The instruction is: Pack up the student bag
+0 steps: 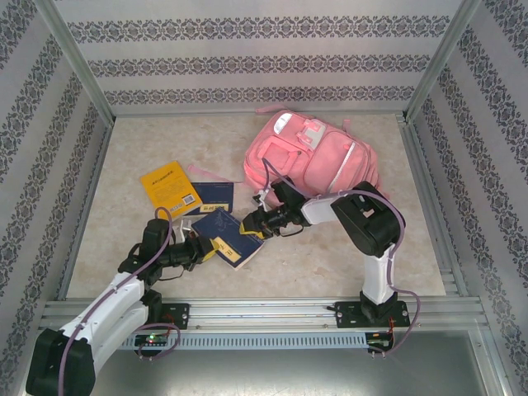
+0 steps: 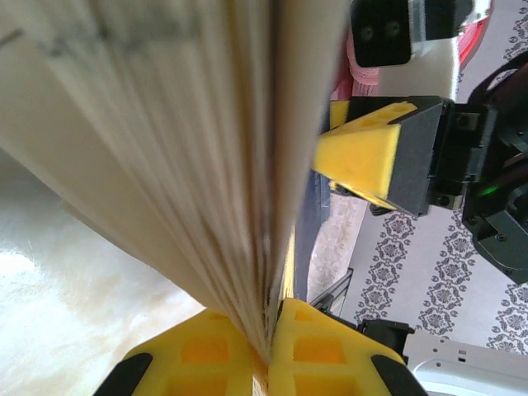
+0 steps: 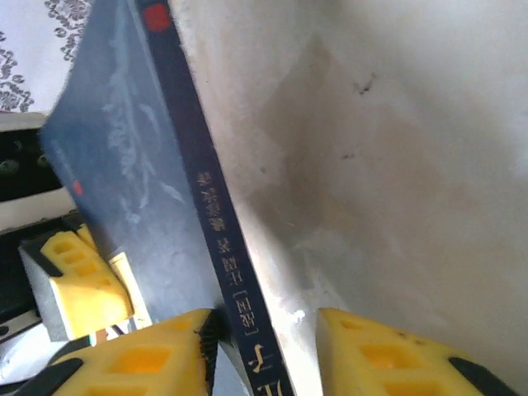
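The student bag (image 1: 309, 157), a large pink backpack, lies at the back of the table. A dark blue book (image 1: 224, 235) is tilted up off the table between my two grippers. My left gripper (image 1: 202, 250) is shut on the book's page edge (image 2: 181, 148), with its yellow fingertips (image 2: 326, 355) pinching the paper. My right gripper (image 1: 252, 224) straddles the spine of the book (image 3: 132, 181). Its jaws (image 3: 264, 346) are open: one finger (image 3: 140, 355) touches the cover, while the other finger (image 3: 388, 355) stands apart over the table.
A yellow book (image 1: 171, 188) lies at the left, with another blue book (image 1: 216, 196) and a pink flat item (image 1: 210, 173) beside it. Patterned walls enclose the table (image 1: 330, 256) on three sides. An aluminium rail (image 1: 272, 312) runs along the near edge.
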### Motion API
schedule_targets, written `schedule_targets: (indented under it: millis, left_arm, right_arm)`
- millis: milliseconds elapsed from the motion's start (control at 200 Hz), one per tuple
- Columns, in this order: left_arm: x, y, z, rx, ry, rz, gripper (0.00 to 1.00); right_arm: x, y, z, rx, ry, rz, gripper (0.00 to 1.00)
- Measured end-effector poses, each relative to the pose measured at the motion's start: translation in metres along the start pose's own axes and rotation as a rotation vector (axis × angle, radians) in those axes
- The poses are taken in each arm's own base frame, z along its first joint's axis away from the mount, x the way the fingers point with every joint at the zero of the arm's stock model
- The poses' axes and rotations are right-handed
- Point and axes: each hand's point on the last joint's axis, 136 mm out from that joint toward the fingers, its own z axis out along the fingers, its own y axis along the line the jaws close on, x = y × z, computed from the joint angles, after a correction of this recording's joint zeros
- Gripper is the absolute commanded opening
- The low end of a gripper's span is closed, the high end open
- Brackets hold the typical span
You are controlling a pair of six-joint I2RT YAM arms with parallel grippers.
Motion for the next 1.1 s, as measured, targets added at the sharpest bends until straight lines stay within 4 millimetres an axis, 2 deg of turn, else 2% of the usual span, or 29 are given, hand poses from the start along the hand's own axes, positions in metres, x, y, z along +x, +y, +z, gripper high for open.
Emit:
schedule_targets:
  millis: [65,125,175,275,425,630,764,964,1099]
  left_arm:
    - [0.000,-0.001,0.000,0.001,0.001,0.005,0.16]
    - [-0.001,-0.003,-0.001,-0.001,0.000,0.012,0.35]
    - [-0.002,-0.005,-0.002,-0.007,-0.003,0.021,0.52]
    - [-0.004,-0.015,-0.006,0.003,-0.009,0.050,0.73]
    - [-0.008,-0.038,-0.013,0.051,-0.030,0.108,0.89]
    - [-0.017,-0.058,-0.013,0.108,-0.054,0.110,0.94]
    - [-0.026,-0.073,-0.011,0.127,-0.064,0.109,0.94]
    - [-0.042,-0.099,-0.011,0.172,-0.097,0.141,0.94]
    - [-0.057,-0.114,-0.009,0.191,-0.126,0.146,0.90]
  right_arm:
    - [-0.001,0.010,-0.004,-0.026,-0.014,-0.010,0.16]
    - [-0.003,0.022,-0.008,-0.053,-0.025,-0.027,0.09]
    - [-0.005,0.032,-0.013,-0.071,-0.043,-0.045,0.06]
    - [-0.008,0.047,-0.025,-0.099,-0.079,-0.059,0.01]
    - [-0.014,0.061,-0.046,-0.128,-0.147,-0.052,0.00]
    - [-0.031,0.089,-0.074,-0.192,-0.249,-0.057,0.00]
    - [-0.036,0.105,-0.082,-0.237,-0.288,-0.044,0.00]
    - [-0.037,0.137,-0.098,-0.307,-0.334,-0.055,0.00]
    - [-0.034,0.157,-0.108,-0.352,-0.360,-0.076,0.00]
